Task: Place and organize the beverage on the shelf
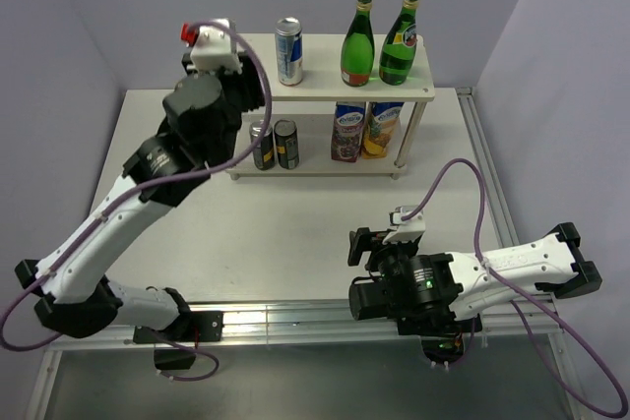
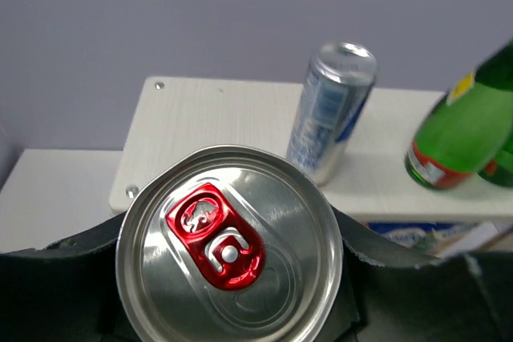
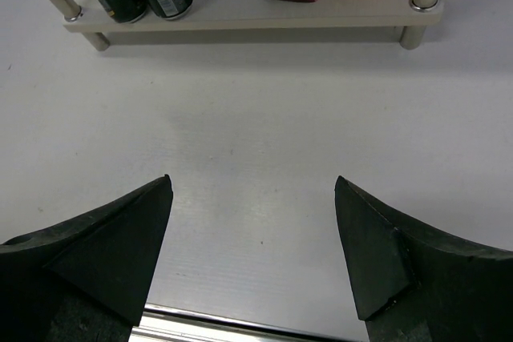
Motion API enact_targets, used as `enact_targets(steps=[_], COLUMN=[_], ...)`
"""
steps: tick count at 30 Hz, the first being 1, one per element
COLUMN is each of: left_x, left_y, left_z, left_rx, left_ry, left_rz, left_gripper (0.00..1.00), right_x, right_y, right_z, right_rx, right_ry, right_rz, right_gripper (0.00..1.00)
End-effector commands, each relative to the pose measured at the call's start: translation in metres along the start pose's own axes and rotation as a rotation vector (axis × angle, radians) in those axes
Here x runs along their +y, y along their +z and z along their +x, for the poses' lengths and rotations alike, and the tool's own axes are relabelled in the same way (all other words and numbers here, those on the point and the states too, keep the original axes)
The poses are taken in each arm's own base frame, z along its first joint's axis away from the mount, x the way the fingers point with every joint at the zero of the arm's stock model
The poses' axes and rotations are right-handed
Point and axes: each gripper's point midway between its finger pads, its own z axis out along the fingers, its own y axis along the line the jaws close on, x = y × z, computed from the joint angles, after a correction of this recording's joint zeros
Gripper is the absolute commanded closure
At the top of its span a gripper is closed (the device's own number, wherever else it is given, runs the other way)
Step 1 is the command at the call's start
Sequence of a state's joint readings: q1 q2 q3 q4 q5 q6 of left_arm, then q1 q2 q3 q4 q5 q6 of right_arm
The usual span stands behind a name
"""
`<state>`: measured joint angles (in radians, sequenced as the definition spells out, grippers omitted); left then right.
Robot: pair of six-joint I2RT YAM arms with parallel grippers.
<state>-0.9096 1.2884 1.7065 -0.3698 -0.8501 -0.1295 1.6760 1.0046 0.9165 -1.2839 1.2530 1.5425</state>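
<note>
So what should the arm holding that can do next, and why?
Probably carry it over and lower it onto the bare left end of the top board. The left gripper is shut on the red-tabbed can, which hangs by that end, and the spot beside the silver-blue can looks free.

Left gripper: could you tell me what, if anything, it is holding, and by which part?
The left gripper holds a silver can with a red tab, fingers on opposite sides of its body just under the top rim.
</note>
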Motion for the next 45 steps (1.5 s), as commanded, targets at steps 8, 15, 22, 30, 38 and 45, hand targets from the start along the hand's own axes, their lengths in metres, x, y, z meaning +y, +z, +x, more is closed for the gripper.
enact_targets(steps=[8, 15, 22, 30, 38, 45], left_x=[-0.009, -0.003, 0.001, 0.007, 0.012, 0.018], left_y=[0.095, 0.122, 0.127, 0.129, 0.128, 0.109], left_z=[-0.017, 0.000, 0.005, 0.011, 0.020, 0.017], left_rx=[0.038, 0.085, 0.104, 0.114, 0.124, 0.137], left_ry=[0.106, 0.111, 0.089, 0.088, 0.088, 0.053], left_rz=[0.098, 0.096, 0.107, 0.089, 0.072, 0.077], left_gripper=[0.96, 0.92, 0.81, 0.17, 0.07, 0.04], right_x=[0.006, 0.004, 0.005, 0.005, 0.005, 0.006], right_y=[-0.001, 0.000, 0.001, 0.002, 0.002, 0.003], right_z=[-0.011, -0.006, -0.004, 0.001, 0.003, 0.006], right_rx=[-0.034, -0.028, -0.033, -0.030, -0.026, -0.023], right_ry=[0.055, 0.051, 0.050, 0.045, 0.050, 0.044], right_rz=[-0.006, -0.002, 0.000, 0.002, 0.004, 0.007], right_gripper=[0.12, 0.12, 0.12, 0.12, 0.12, 0.11])
